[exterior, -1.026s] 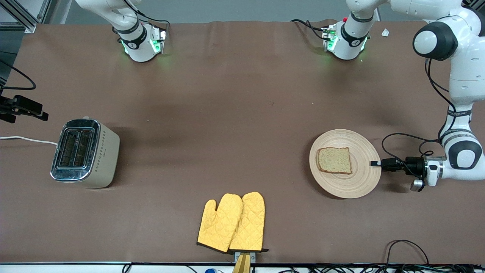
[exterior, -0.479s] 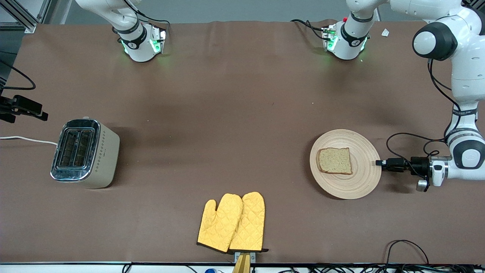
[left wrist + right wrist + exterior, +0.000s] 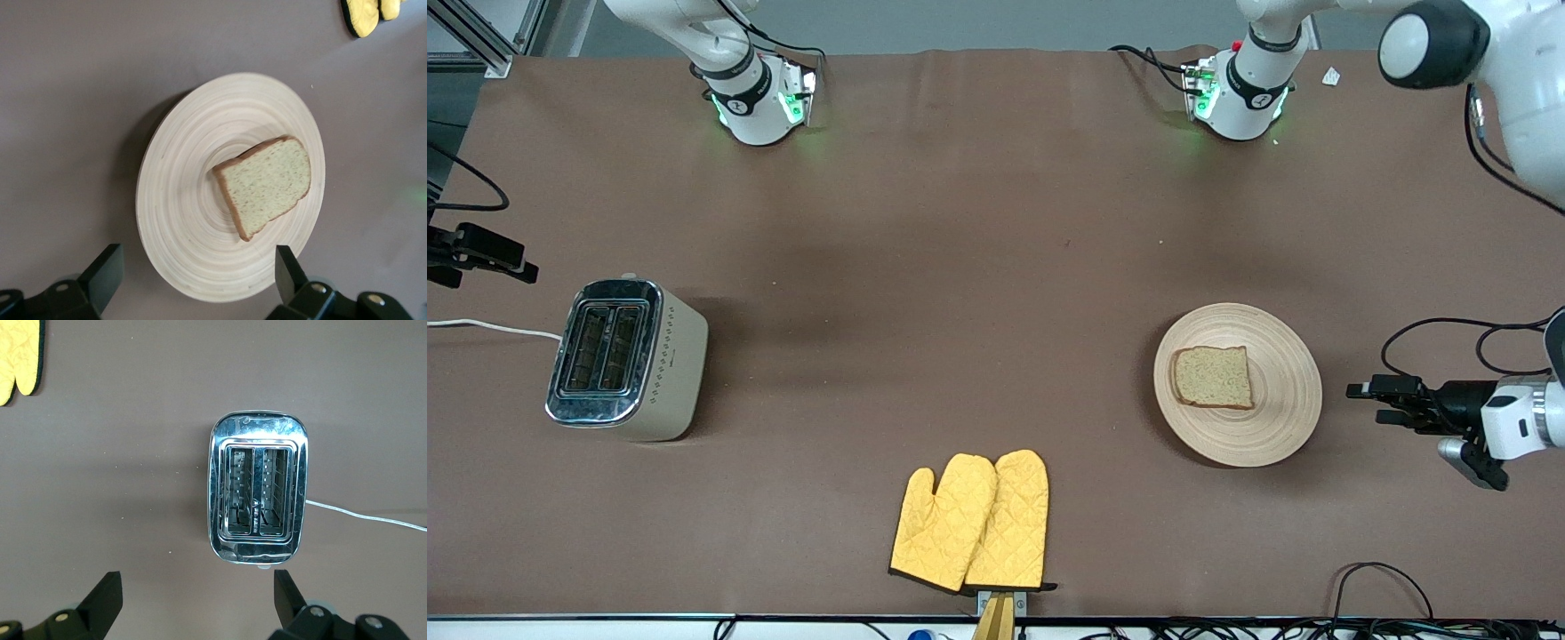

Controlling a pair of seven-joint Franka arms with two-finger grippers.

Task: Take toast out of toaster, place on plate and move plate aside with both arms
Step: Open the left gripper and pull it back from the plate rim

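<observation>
The toast (image 3: pixel 1211 376) lies flat on the round light-wood plate (image 3: pixel 1272 418), toward the left arm's end of the table. In the left wrist view the toast (image 3: pixel 267 185) sits on the plate (image 3: pixel 187 220) just ahead of the fingers. My left gripper (image 3: pixel 1368 402) is open and empty, raised beside the plate on the side toward the left arm's end, a short gap from its rim; it also shows in the left wrist view (image 3: pixel 199 252). My right gripper (image 3: pixel 197 580) is open and empty, up over the table beside the toaster (image 3: pixel 259 495).
The silver and cream toaster (image 3: pixel 627 360) stands at the right arm's end, both slots empty, its white cord (image 3: pixel 489 326) running off the edge. Two yellow oven mitts (image 3: pixel 974 523) lie near the front edge. Black cables (image 3: pixel 1440 333) loop by the left wrist.
My left gripper has drawn back from the plate's rim toward the left arm's end of the table and its fingers now stand apart. Plate, toast and right arm have not moved.
</observation>
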